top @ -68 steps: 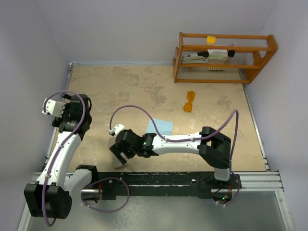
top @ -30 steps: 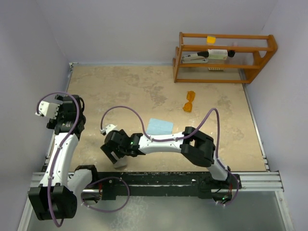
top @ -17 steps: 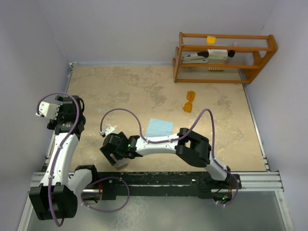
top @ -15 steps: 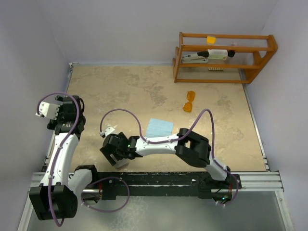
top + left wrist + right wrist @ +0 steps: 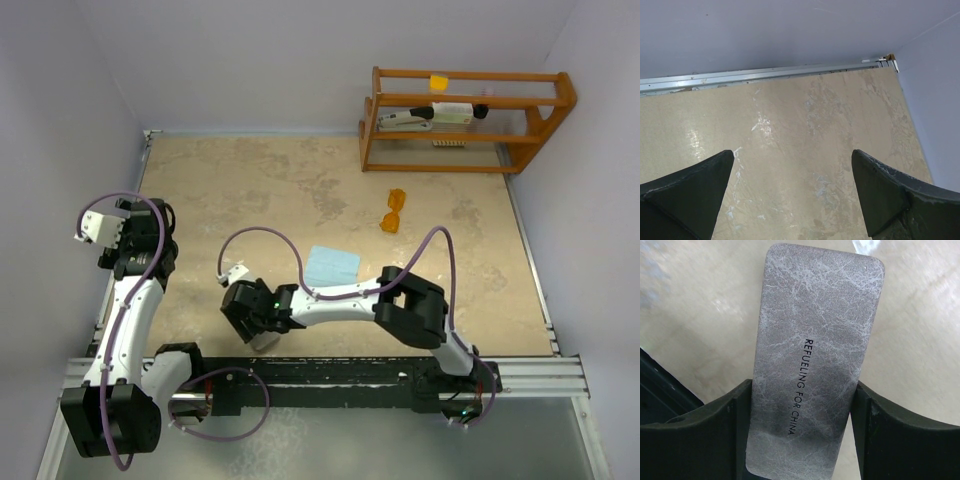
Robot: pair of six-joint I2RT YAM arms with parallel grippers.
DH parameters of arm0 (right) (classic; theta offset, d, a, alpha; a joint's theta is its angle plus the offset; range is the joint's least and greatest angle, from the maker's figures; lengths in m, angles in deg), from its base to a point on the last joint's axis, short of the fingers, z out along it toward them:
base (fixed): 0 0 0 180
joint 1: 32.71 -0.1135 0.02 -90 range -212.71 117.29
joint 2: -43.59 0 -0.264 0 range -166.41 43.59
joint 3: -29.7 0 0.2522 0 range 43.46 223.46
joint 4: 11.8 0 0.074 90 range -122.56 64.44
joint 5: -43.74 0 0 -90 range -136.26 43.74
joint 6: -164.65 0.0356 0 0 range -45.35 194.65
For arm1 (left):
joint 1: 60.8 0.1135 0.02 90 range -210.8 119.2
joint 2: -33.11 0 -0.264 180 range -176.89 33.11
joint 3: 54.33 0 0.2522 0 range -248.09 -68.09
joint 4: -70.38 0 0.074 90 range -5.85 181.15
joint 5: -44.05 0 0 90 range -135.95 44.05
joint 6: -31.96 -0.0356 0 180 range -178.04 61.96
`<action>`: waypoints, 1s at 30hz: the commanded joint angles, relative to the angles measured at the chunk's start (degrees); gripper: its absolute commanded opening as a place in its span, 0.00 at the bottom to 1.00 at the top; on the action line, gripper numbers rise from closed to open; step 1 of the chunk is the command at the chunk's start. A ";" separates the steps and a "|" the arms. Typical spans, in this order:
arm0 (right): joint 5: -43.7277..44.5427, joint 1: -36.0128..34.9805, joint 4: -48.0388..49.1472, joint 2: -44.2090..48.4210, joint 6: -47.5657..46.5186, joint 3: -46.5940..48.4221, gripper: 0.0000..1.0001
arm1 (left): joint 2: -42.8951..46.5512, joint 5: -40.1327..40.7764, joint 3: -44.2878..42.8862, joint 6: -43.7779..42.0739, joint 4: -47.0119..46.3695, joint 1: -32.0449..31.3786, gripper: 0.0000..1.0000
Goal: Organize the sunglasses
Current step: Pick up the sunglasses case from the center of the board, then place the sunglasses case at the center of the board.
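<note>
**Top external.** The small orange thin-framed sunglasses (image 5: 395, 212) lie on the desk's far right quarter, just before the brown wooden rack (image 5: 465, 120) in the far right corner, untouched. Their long axis runs roughly from the far edge toward the near edge, with the near end leaning a little left. Too small to tell which side is lens front or whether the arms are folded. A light blue square cloth (image 5: 332, 265) sits mid-desk. The right gripper (image 5: 262, 325) reaches across to the near edge, left of centre, and stands over the grey brick-shaped case (image 5: 263, 341), which is mostly hidden beneath it. Case and sunglasses are well apart, with the cloth between them.

**Left wrist.** The left gripper (image 5: 792, 160) has its jaws spread wide, with nothing between them. Only bare desk shows, up to the far left corner.

**Right wrist.** The case (image 5: 820, 330) is held in the gripper and is shut, with no lining showing. Both dark fingers (image 5: 715, 430) rest against its long sides, which reads as a grip across the short axis. The case's long axis runs out away from the wrist, tipped slightly right. The lettering runs along its length.

**Judgement.** The step in hand is securing the case, and the glasses are not yet dealt with. The next move calls for a firm hold so the smooth case does not slip. It must then be opened, probably with the idle left arm helping, before the sunglasses are fetched from across the desk.
</note>
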 commanded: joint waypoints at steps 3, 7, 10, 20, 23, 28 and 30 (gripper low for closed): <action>5.45 -0.31 -4.10 10.24 -1.57 -4.70 0.11 | 0.24 -0.43 0.30 -1.79 -1.88 0.61 0.99; 8.29 -0.05 -5.32 14.73 -1.62 -7.26 0.08 | 0.12 -0.57 0.18 -2.13 -1.88 0.61 0.98; 10.67 0.45 -6.65 17.96 -1.71 -9.39 0.08 | 0.14 -1.11 0.19 -2.53 -2.05 0.61 0.97; 14.10 7.34 -8.12 30.03 -0.86 -19.69 0.09 | -0.12 -9.52 2.26 -3.63 -4.65 0.45 0.89; 14.46 10.69 -8.02 33.73 -0.85 -23.73 0.09 | 0.36 -11.04 3.77 -3.63 -6.38 -1.26 0.86; 15.10 15.96 -9.42 37.90 -1.34 -27.70 0.10 | -0.43 -4.04 3.51 -3.34 -6.58 -10.11 0.86; 15.39 17.94 -10.02 38.89 -1.65 -28.93 0.10 | -1.70 -2.83 3.28 -2.54 -6.59 -12.86 0.86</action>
